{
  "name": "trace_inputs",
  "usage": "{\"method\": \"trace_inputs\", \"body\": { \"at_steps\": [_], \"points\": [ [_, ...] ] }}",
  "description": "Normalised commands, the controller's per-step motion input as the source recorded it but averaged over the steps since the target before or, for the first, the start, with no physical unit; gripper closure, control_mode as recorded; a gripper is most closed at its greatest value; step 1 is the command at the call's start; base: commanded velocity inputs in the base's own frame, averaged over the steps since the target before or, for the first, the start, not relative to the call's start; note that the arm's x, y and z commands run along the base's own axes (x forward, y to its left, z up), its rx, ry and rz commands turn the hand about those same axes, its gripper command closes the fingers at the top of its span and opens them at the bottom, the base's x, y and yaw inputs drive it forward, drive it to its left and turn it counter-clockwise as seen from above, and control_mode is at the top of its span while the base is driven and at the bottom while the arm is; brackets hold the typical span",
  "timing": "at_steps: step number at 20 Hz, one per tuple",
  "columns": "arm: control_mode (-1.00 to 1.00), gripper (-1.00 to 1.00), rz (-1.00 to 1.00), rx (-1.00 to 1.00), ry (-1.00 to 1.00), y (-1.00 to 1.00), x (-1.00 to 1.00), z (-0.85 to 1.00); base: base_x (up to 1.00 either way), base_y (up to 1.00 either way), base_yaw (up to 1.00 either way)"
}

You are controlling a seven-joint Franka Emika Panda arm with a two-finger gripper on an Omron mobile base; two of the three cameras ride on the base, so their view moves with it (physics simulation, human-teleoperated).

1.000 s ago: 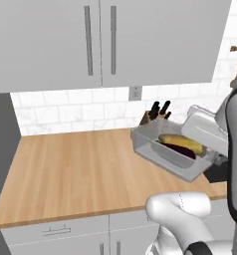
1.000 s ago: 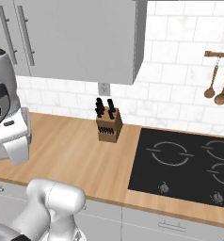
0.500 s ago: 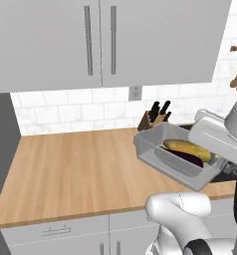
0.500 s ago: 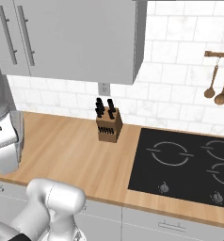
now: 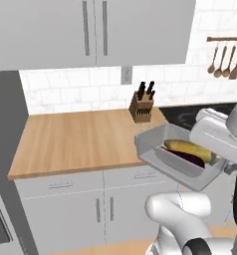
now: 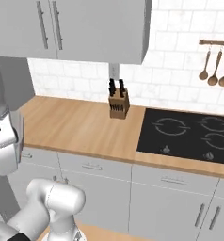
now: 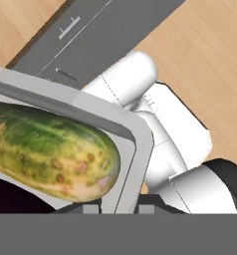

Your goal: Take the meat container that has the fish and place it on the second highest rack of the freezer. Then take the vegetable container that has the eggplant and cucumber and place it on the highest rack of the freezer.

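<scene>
Midway, the gripper [image 7: 115, 208] grasped the vegetable container [image 5: 163, 151] with eggplant [image 5: 192, 159] and cucumber [image 5: 187, 147] at centre-right, not yet racked.

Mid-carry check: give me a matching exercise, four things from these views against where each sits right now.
Things:
1. cucumber
2. eggplant
3. knife block
4. wooden spoons

Places:
A. hanging on a wall rail
B. standing on the wooden counter by the tiled wall
C. in the carried vegetable container, on the side nearer the wall
D. in the same container, on the side nearer the camera

Pairs: 1-C, 2-D, 3-B, 4-A
</scene>
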Motion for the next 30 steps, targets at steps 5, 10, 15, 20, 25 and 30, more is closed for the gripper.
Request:
{"method": "trace_inputs", "body": {
  "at_steps": [5,10,15,20,25,30],
  "points": [
    [1.0,1.0,0.0,0.0,0.0,0.0,0.0,0.0,-0.47,0.89,0.0],
    [1.0,1.0,0.0,0.0,0.0,0.0,0.0,0.0,-0.41,1.0,-0.01],
    [1.0,1.0,0.0,0.0,0.0,0.0,0.0,0.0,-0.3,1.0,-0.03],
    [1.0,1.0,0.0,0.0,0.0,0.0,0.0,0.0,0.0,1.0,-0.06],
    [1.0,1.0,0.0,0.0,0.0,0.0,0.0,0.0,0.0,1.0,-0.07],
    [1.0,1.0,0.0,0.0,0.0,0.0,0.0,0.0,0.0,1.0,-0.01]
  ]
}}
